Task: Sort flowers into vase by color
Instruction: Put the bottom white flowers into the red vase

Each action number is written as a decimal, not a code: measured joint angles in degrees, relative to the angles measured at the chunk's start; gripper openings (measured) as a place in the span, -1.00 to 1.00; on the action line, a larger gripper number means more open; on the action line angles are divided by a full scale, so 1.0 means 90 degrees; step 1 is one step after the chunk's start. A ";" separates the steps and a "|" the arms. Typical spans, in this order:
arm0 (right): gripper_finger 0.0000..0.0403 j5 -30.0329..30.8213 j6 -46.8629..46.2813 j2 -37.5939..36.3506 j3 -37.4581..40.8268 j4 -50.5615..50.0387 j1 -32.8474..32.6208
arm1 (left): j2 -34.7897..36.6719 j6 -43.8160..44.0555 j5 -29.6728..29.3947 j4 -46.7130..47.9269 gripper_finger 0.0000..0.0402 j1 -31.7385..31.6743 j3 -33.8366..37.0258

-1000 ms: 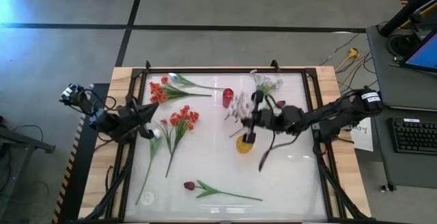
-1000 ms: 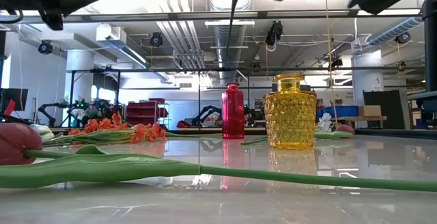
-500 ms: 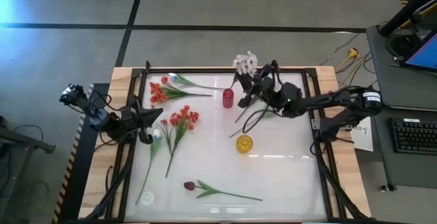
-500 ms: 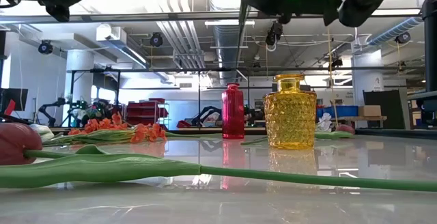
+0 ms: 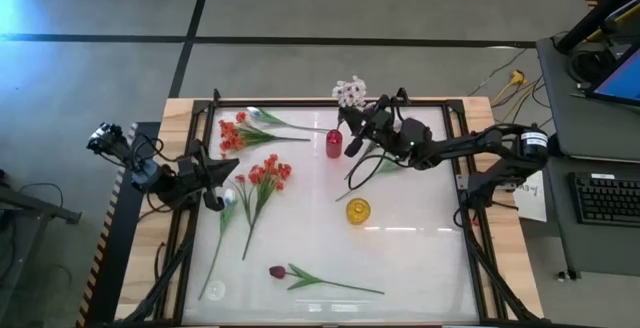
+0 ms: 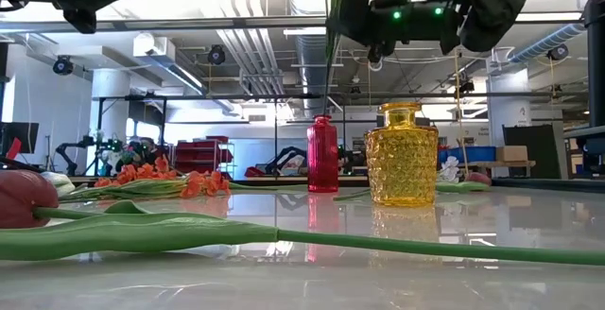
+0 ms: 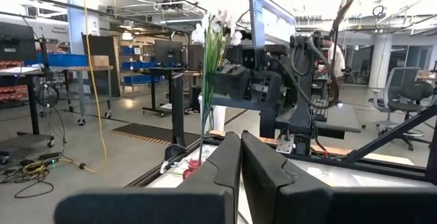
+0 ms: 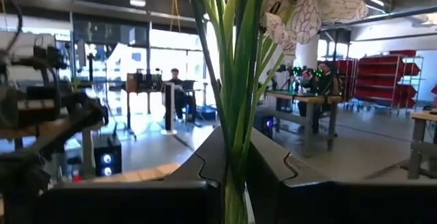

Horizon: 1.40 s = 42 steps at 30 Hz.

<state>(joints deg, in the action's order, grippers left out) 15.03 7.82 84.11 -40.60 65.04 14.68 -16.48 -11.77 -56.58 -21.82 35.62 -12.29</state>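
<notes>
My right gripper (image 5: 352,144) is up in the air beside the red vase (image 5: 333,144), shut on a white blossom spray (image 5: 350,90) with green stems. In the low view the spray's stem (image 6: 330,74) hangs down above the red vase (image 6: 322,154). The yellow vase (image 5: 357,210) stands nearer the table's middle. My left gripper (image 5: 212,190) waits shut at the left, above a white tulip (image 5: 228,196). Red-orange clusters (image 5: 268,173) and a dark red tulip (image 5: 277,271) lie flat on the table. My right gripper pinches the spray's bundle of green stems (image 8: 237,125) between its two fingers, below the white blossoms (image 8: 300,5). The fingers come about level from the table's right and lie across the stems. The spray stands upright, blossoms up, lifted clear of table and vases.
A second red-orange cluster (image 5: 232,133) and another white tulip (image 5: 256,115) lie at the far left. Loose green stems (image 5: 385,164) lie under my right arm. A raised black frame (image 5: 300,102) rims the white table.
My right gripper has carried the white spray from above the yellow vase toward the table's far edge, over to the red vase. The spray has tipped upright, its blossoms now past the far edge.
</notes>
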 joint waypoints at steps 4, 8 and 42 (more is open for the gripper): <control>-0.83 -0.0001 0.0076 0.0169 0.0000 -0.0004 0.0000 | -0.0009 0.0062 -0.0005 0.0000 -1.00 0.0000 0.0005; -0.83 0.0000 -0.0022 0.0291 0.0002 -0.0019 0.0000 | -0.0011 0.0158 -0.0004 0.0000 -1.00 0.0000 0.0007; 0.39 0.0000 -0.1520 -0.0775 -0.0032 -0.3426 -0.0005 | -0.0555 0.0926 -0.0002 0.0002 -1.00 0.0000 0.0012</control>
<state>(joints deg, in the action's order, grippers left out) 15.03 -5.86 77.14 -40.88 34.21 14.63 -21.47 -3.44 -56.60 -21.80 35.62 -12.19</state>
